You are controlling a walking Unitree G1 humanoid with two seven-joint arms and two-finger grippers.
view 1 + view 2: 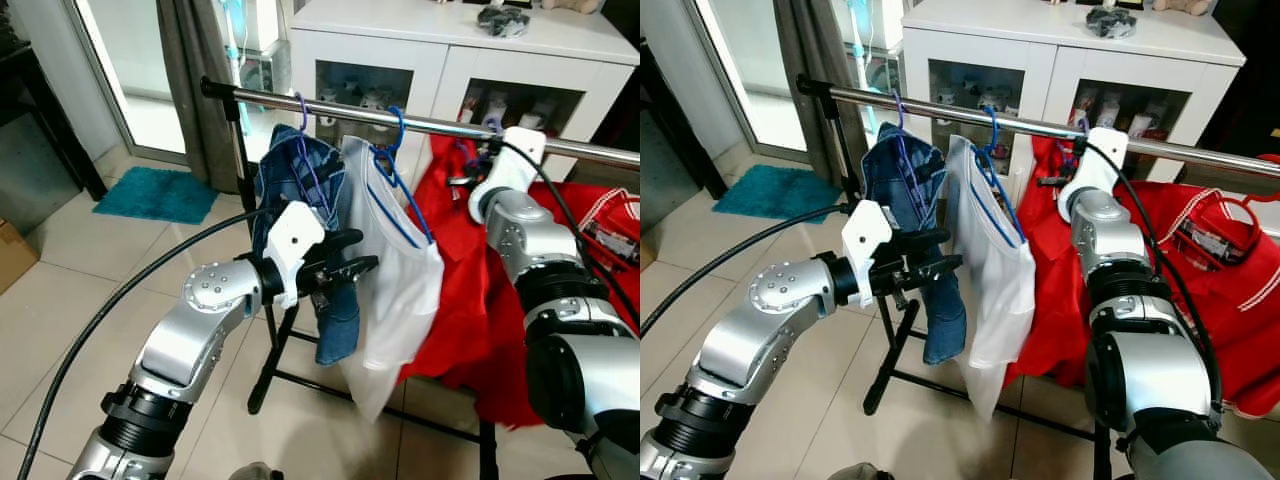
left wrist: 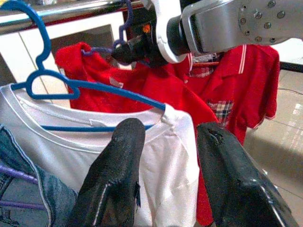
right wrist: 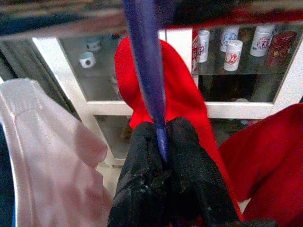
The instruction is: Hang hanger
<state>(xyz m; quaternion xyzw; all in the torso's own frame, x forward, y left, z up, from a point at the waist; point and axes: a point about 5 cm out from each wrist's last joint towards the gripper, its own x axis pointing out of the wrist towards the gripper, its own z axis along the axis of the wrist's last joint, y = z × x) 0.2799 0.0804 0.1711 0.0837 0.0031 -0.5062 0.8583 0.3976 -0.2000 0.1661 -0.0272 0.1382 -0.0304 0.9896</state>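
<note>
While right gripper pinches purple hanger, left gripper gapes; no legible writing.

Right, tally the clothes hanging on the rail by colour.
Blue: 1, the jeans
White: 1, the T-shirt
Red: 2, the garment on the purple hanger that the right gripper pinches, and the polo shirt
Total: 4

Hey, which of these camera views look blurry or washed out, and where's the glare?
Right wrist view: the purple hanger pinched by the right gripper is soft and out of focus, being so close. Left wrist view: the left gripper fingers are blurred, the white shirt sharper. Left eye view: sharp; daylight washes out the glass door and glints on the rail.
</note>
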